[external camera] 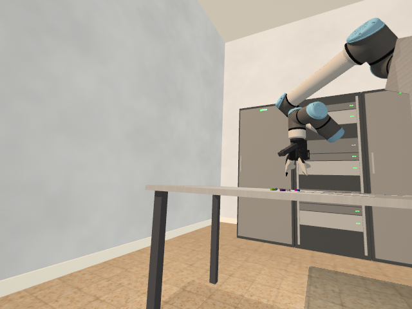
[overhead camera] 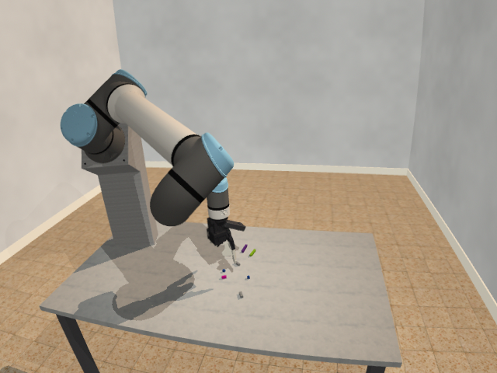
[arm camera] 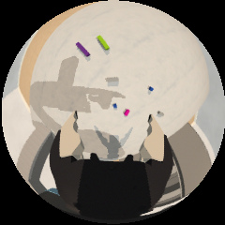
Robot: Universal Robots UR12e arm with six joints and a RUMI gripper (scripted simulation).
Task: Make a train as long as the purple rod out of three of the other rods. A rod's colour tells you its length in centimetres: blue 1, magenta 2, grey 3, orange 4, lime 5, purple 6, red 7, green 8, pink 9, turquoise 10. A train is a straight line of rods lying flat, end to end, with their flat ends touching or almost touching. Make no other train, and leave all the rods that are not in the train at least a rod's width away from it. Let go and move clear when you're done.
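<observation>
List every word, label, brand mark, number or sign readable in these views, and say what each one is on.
None: no view shows any readable text.
Cabinets: small green lights only, no letters or numbers.
Arm and open claw: no brand mark shows.
Rods such as the purple rod and lime rod: plain colour, no markings.

Seven short rods (overhead camera: 240,294) lie scattered on the table (overhead camera: 321,289), below the raised end effector (overhead camera: 230,252).

The arm (overhead camera: 156,124) reaches down from its high shoulder, forearm folded, wrist vertical. The tool (external camera: 296,169) hangs above the bench, jaws spread wide, holding nothing.
</observation>
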